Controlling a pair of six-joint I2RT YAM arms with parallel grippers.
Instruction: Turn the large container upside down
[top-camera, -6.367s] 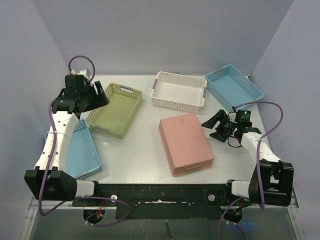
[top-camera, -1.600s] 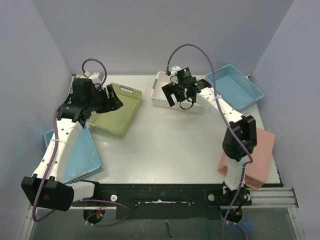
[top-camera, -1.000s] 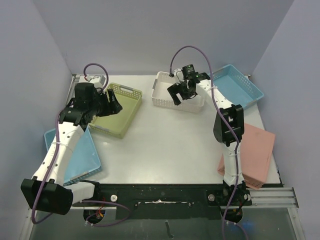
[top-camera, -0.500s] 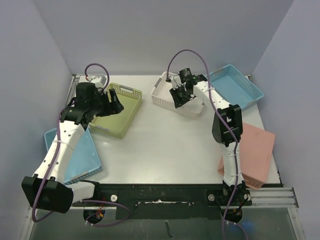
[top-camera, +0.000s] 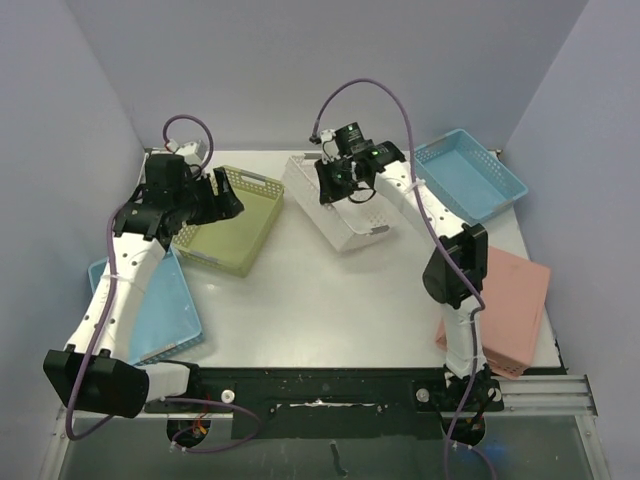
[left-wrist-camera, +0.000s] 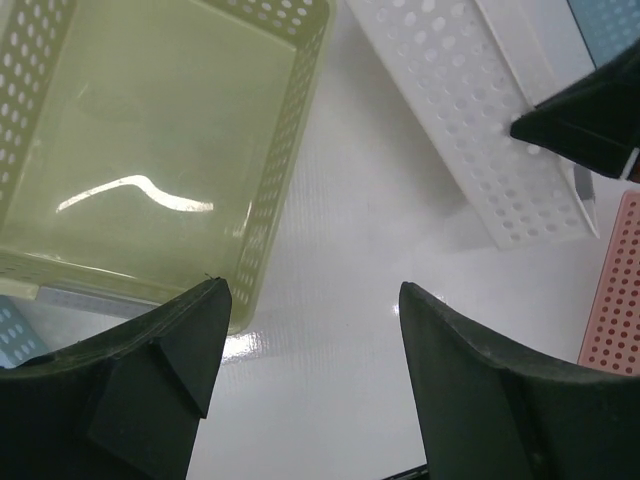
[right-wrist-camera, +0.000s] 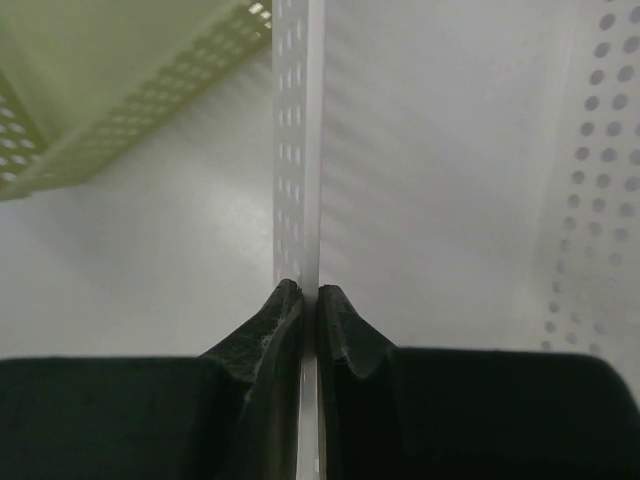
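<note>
The large container (top-camera: 350, 218), a white perforated basket, stands tilted at the back middle of the table, its left long wall raised. My right gripper (top-camera: 338, 186) is shut on that wall. In the right wrist view the fingers (right-wrist-camera: 309, 290) pinch the thin white wall (right-wrist-camera: 298, 150), with the container's inside (right-wrist-camera: 450, 150) to the right. My left gripper (top-camera: 226, 202) hovers open over the green basket (top-camera: 228, 222), holding nothing. In the left wrist view the left gripper (left-wrist-camera: 313, 288) spreads wide above bare table, with the white container (left-wrist-camera: 470, 110) at the upper right.
The green basket (left-wrist-camera: 150, 130) lies left of the white one, also in the right wrist view (right-wrist-camera: 100, 80). A pink container (top-camera: 512, 300) lies bottom-up at the right edge. A blue basket (top-camera: 470, 175) sits at the back right, a blue tray (top-camera: 165, 305) at the left.
My right gripper shut on the white container's wall, then lifted it and swung it leftward, so the container now tilts. The left gripper opened slightly wider and shifted little.
</note>
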